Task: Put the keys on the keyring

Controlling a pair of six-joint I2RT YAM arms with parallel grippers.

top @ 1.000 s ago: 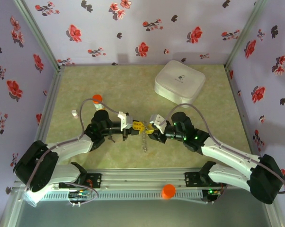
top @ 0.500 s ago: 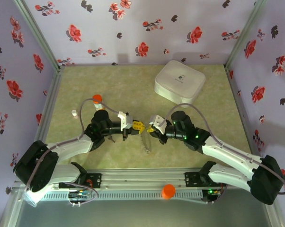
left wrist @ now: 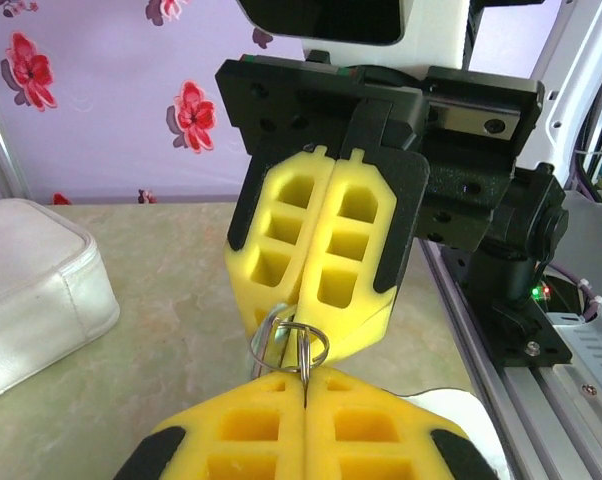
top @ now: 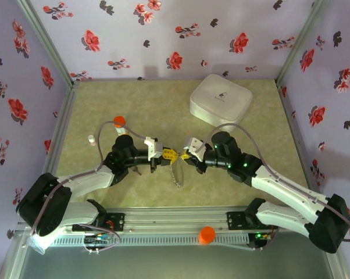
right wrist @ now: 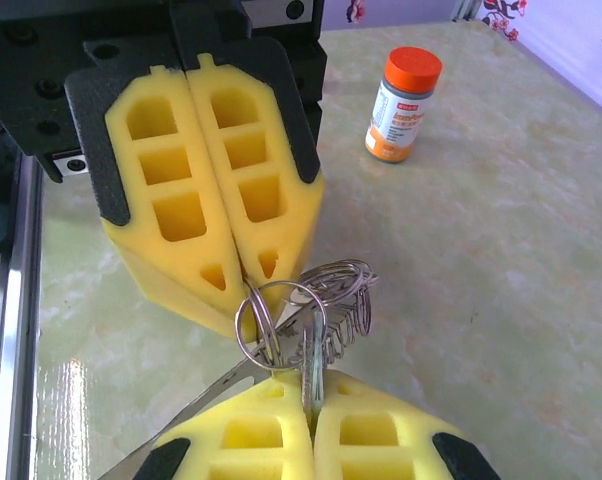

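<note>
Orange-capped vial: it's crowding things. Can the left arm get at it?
Probably not yet: nothing blocks the vial, but the left gripper is shut on the key rings, shared with the right gripper.

The light is soft and even, coming from above, and the desk [top: 163, 104] looks bright. Shadows are short and pale. On the right wrist view, a white glare lies on the desk at the left. The nearest yellow pads [left wrist: 231, 440] are slightly blurred.

The top camera looks down from behind on the whole table [top: 134, 104]. The wrist cameras face each other, very close, sharing the rings [right wrist: 336, 300] between them.
</note>
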